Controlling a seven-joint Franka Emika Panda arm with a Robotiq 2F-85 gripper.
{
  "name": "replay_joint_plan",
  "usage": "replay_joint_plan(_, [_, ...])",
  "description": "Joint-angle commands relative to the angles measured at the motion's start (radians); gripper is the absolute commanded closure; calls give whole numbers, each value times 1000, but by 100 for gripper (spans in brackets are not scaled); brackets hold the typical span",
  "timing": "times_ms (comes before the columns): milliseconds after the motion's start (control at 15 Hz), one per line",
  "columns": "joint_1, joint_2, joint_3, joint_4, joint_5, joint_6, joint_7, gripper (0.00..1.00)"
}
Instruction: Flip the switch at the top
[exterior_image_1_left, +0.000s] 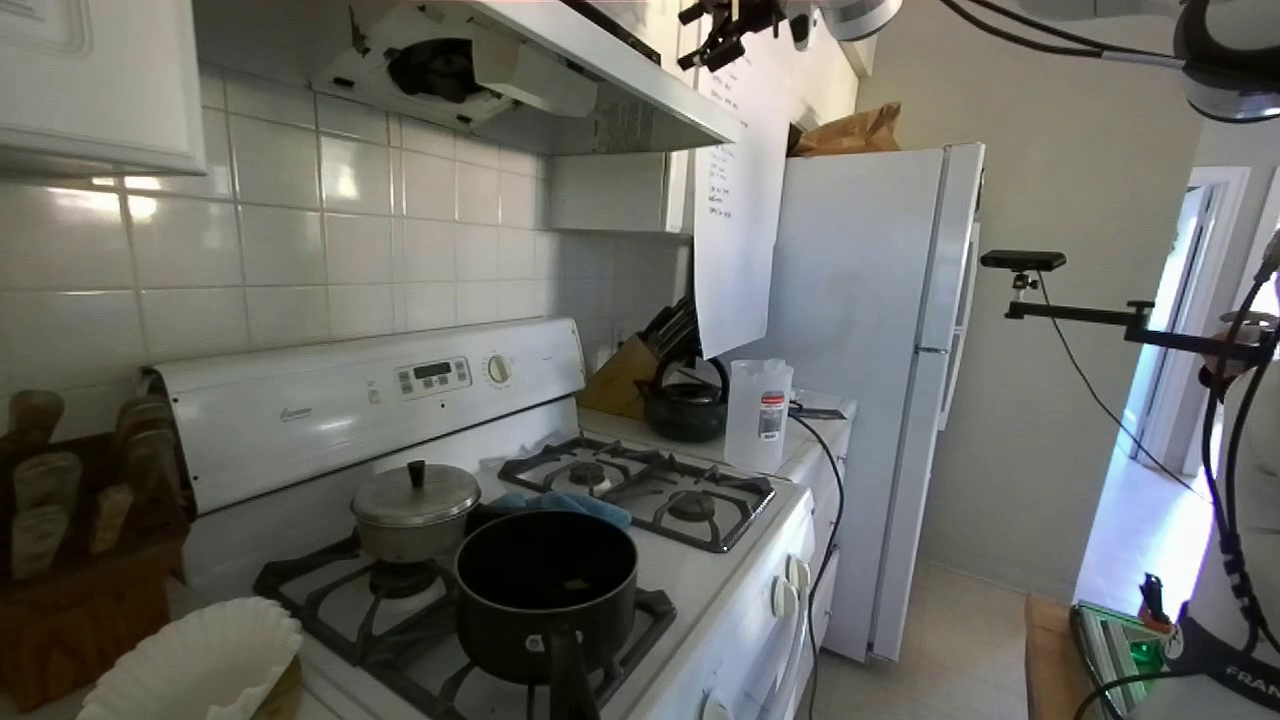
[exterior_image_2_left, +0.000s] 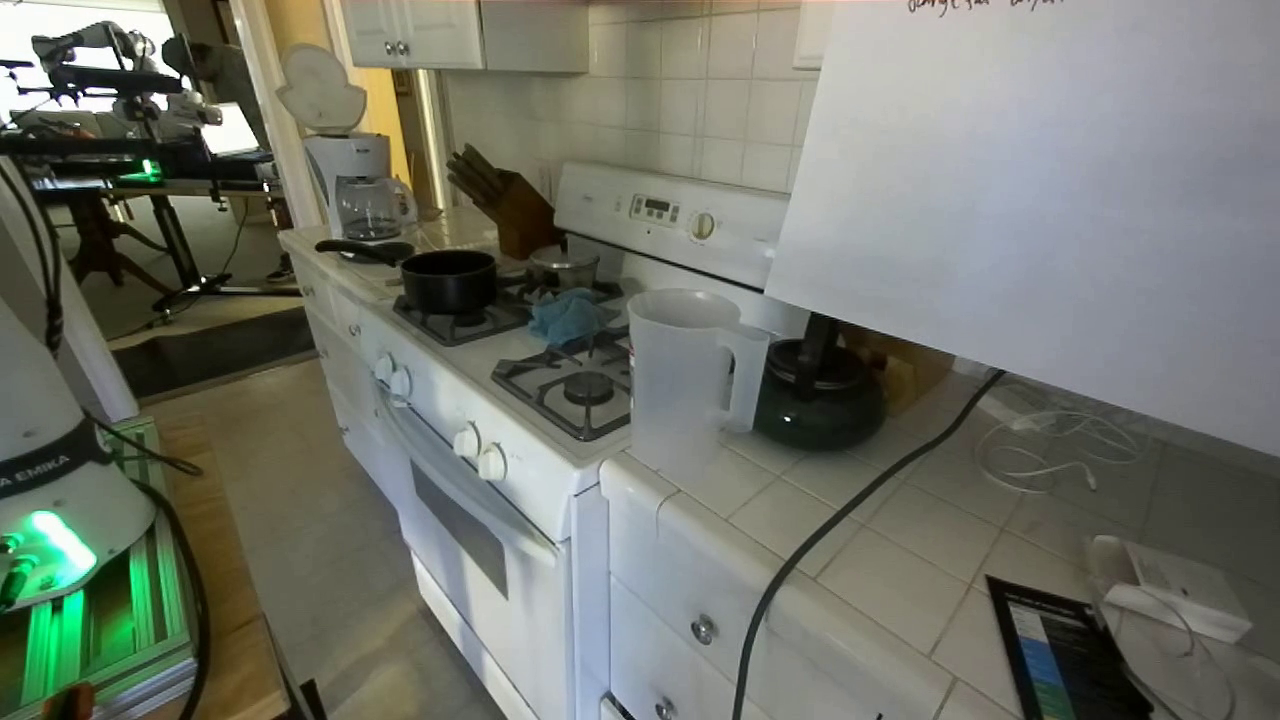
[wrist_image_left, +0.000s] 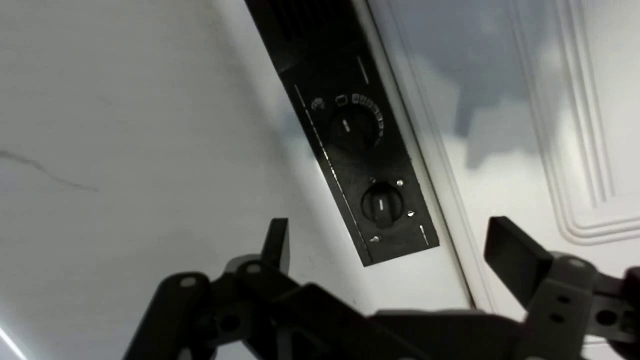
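while the claw (wrist_image_left: 390, 231) is spread wide, gripping nothing, upper knob (wrist_image_left: 356, 129) and lower knob (wrist_image_left: 382, 206) stand untouched; flip judged outstanding.

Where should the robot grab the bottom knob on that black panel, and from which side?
I'd probably pinch the knob by the long sides of its raised bar, coming straight from the front. The bar looks narrow and runs nearly upright in the wrist view, and the open gripper faces the panel.
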Motion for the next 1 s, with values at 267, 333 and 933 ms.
replay_joint_plan(267, [-49,53,-2,80,109,-43,-309,0])
replay_joint_plan(333, [-50,57,-1,81,125,-31,-348,0])
replay_joint_plan(933, [-40,110,7,79,164,75,-448,33])
